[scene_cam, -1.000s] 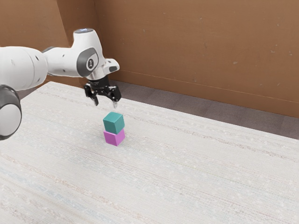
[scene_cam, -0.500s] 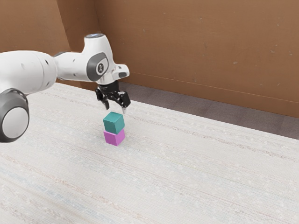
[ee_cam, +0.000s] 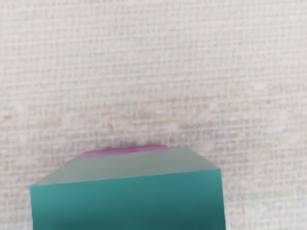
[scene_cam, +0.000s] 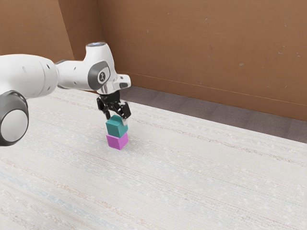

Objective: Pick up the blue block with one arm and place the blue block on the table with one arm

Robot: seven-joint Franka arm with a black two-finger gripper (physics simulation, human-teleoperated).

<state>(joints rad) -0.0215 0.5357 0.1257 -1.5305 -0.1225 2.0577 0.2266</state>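
In the exterior view my gripper (scene_cam: 116, 120) is open at the top of the teal-blue block (scene_cam: 116, 127), its fingers standing apart on either side of the upper part. That block rests on a magenta block (scene_cam: 117, 140), which sits on the table (scene_cam: 192, 167). In the wrist view the teal-blue block (ee_cam: 128, 201) lies close under my hand, with a thin strip of the magenta block (ee_cam: 124, 151) showing past its edge. Contact between fingers and block cannot be made out.
A brown wall (scene_cam: 201, 52) rises behind the table's far edge, with a strip of dark floor (scene_cam: 211, 108) between them. The arm comes in from the exterior view's left.
My gripper first moved toward the exterior view's right, over the stack, then came down to the top block. Both blocks have stayed where they were.
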